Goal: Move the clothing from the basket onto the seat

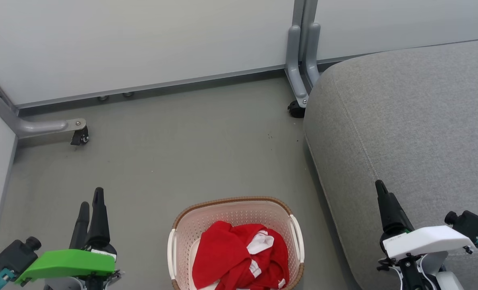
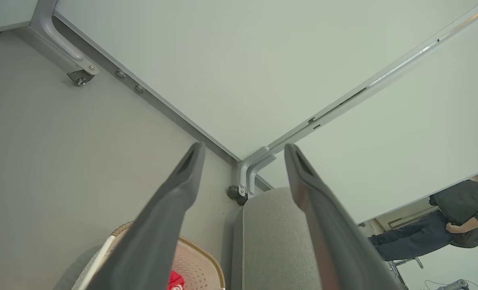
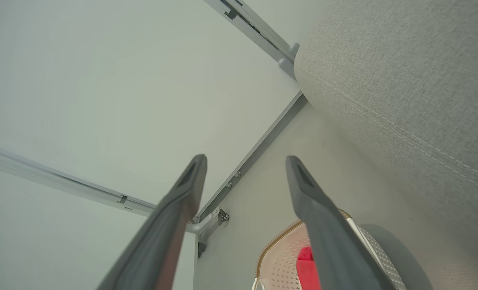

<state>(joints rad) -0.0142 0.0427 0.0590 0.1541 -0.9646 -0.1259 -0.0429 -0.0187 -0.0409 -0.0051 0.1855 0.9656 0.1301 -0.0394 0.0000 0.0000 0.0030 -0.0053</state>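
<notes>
Clothing (image 1: 239, 257) lies in the basket (image 1: 226, 213), bottom centre, beside the seat (image 1: 416, 121). The left pincer (image 2: 243, 147) and right pincer (image 3: 245, 160) gape empty.

I take the basket (image 1: 232, 200) as my mark. The clothing (image 1: 230, 257) lies in it. The seat (image 1: 416, 121) sits just to its right and runs on behind it. My left gripper (image 1: 92, 197) hangs to the basket's left, my right gripper (image 3: 245, 159) to its right, over the seat. The wall panels (image 1: 142, 40) stand well behind it.
</notes>
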